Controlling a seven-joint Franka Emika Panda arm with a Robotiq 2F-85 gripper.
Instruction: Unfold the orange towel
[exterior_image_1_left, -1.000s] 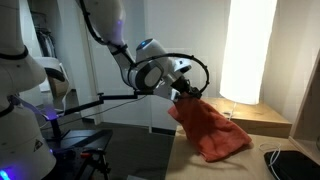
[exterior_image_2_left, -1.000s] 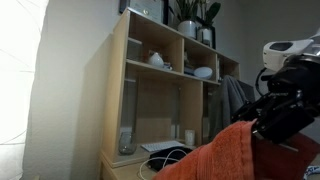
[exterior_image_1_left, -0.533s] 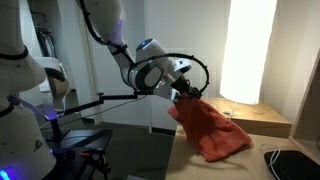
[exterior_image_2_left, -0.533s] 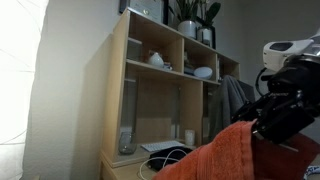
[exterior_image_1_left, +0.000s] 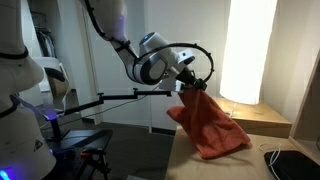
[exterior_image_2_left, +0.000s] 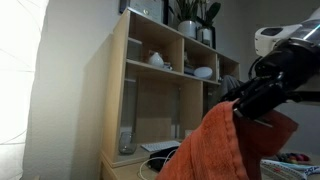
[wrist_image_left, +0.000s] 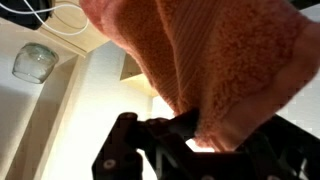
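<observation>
The gripper (exterior_image_1_left: 196, 86) is sitting higher than a second ago, having drifted toward one o'clock. Its fingers are staying clamped on the top edge of the orange towel (exterior_image_1_left: 208, 128). The cloth is hanging longer toward six o'clock, with its lower folds lying just beside the light wooden box (exterior_image_1_left: 268, 122) at three o'clock. More of it is showing in front of the shelf (exterior_image_2_left: 150, 90).

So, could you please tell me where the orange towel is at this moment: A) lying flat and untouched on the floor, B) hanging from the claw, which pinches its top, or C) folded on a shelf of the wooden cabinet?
B: in both exterior views the orange towel drapes down from the claw, which is shut on its upper edge.
</observation>
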